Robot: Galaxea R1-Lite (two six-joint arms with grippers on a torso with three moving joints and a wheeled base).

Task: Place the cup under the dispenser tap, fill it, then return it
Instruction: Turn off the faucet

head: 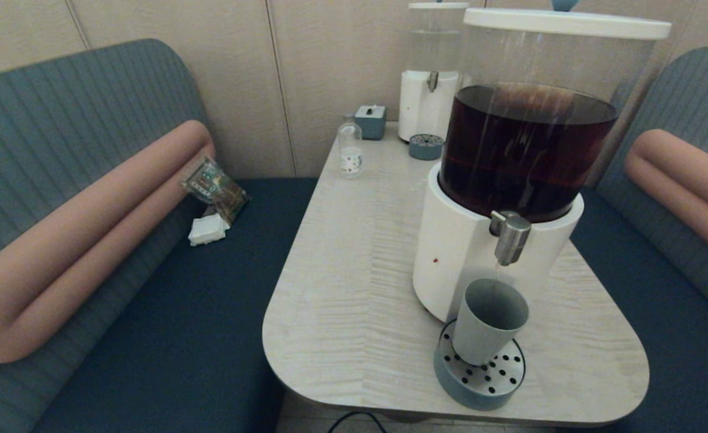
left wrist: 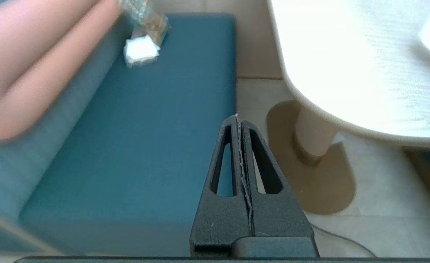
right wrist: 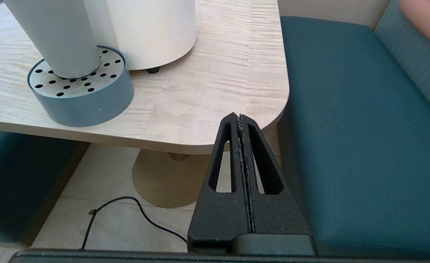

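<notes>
The cup stands on the drip tray at the table's near edge, under the dispenser tap. Both grippers—left gripper, right gripper—are in front of the table (jaws closed, empty); we'd reopen the right before gripping mid-wall.

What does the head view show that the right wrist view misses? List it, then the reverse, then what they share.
Head view only: the brushed-steel dispenser tap, the clear tank of dark brown liquid, a small clear labelled bottle.

Right wrist view only: the right end effector, shut, in front of the table edge.

Both: the grey-blue cup standing on the round perforated drip tray, the pale wood table, and a black cable on the floor.
</notes>
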